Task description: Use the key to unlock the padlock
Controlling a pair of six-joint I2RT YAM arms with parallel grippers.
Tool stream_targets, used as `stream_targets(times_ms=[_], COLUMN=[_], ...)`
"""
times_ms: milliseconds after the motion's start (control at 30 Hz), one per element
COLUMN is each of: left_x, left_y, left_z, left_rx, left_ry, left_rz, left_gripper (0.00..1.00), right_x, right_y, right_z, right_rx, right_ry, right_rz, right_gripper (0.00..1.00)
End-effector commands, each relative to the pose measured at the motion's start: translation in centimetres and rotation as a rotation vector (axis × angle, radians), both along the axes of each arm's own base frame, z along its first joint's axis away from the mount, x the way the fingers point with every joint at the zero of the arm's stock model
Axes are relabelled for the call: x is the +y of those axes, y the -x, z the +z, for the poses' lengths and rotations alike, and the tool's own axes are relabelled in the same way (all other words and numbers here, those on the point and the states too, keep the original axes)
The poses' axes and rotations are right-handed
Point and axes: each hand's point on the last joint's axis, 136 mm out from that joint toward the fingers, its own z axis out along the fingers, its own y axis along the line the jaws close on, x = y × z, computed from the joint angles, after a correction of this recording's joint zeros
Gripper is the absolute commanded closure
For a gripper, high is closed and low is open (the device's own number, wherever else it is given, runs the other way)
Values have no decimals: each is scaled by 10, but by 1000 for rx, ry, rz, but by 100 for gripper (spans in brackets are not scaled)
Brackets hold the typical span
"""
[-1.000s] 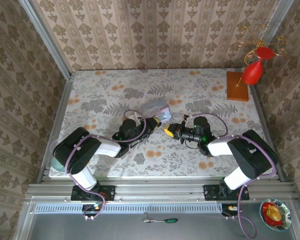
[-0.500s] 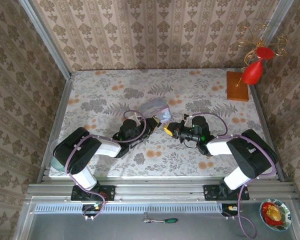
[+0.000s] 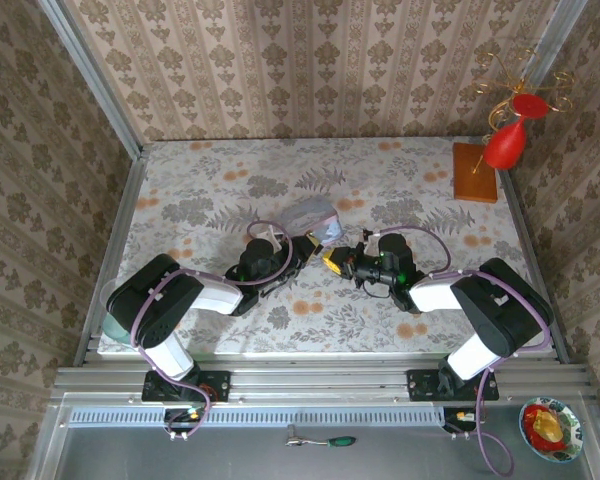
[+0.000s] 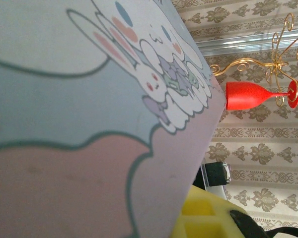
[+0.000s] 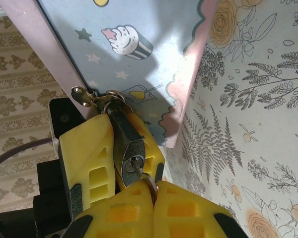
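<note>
Here the padlock (image 5: 129, 148) hangs from the tin (image 5: 154, 59) by its hasp (image 5: 83, 94), pinched in the left pincer (image 5: 120, 144), with its keyhole (image 5: 134, 162) facing the right pincer (image 5: 154, 201). That nearer pincer is pressed together on the key (image 5: 147, 179), which lies along the padlock's long axis, its tip at the keyhole.

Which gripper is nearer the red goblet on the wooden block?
Right. The right gripper sits near-left of the red goblet; the left gripper is further left, beside the pale blue rectangular tin.

The floral surface (image 3: 195, 180) carries a pale blue tin (image 3: 313, 216) near centre and a wooden block (image 3: 475, 172) at two o'clock.
</note>
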Motion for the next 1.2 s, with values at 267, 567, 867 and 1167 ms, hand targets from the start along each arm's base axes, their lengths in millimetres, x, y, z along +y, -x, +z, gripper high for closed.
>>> stream_targets(times_ms=[267, 567, 867, 1167], left_x=[-47, -50, -62, -60], left_y=[40, 47, 46, 46], left_z=[49, 54, 54, 52], left_rx=[-120, -142, -126, -125], left_ry=[59, 14, 56, 34], left_rz=[-253, -286, -304, -300], left_gripper=[100, 100, 100, 100], right_x=[12, -9, 9, -17], right_y=[-9, -25, -22, -33], right_z=[33, 41, 47, 30], right_rx=[-101, -99, -118, -78], right_ry=[-14, -30, -38, -53], right_rz=[47, 3, 49, -29], right_gripper=[100, 100, 100, 100])
